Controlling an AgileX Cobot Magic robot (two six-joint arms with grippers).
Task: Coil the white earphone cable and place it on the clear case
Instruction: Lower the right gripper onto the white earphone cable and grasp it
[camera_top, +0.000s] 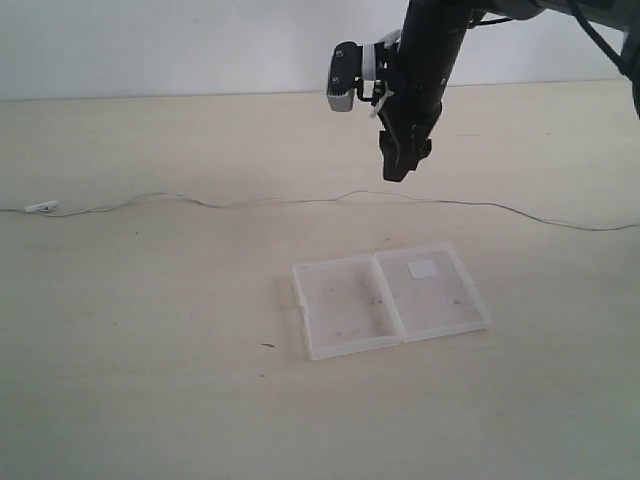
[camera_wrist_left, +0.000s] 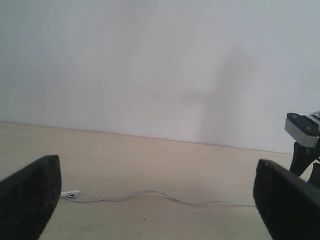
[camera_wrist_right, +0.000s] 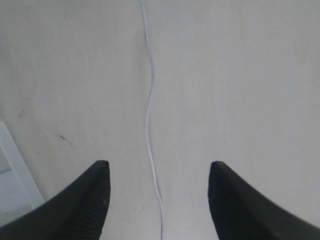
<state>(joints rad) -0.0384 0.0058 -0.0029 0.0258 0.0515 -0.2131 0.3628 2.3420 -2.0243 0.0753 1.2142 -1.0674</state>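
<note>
Hovering right end effector (camera_top: 398, 170), jaws apart, cable (camera_top: 250, 201) below

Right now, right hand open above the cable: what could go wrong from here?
1. The white earphone cable is very thin and lies flat on the table; the right hand may close and miss it, or scrape the surface.
2. The cable runs stretched far to both sides; pulled from mid-span, its loose ends could drag and tangle rather than coil.
3. The clear case lies open near the cable; a dragged cable might nudge it.
</note>
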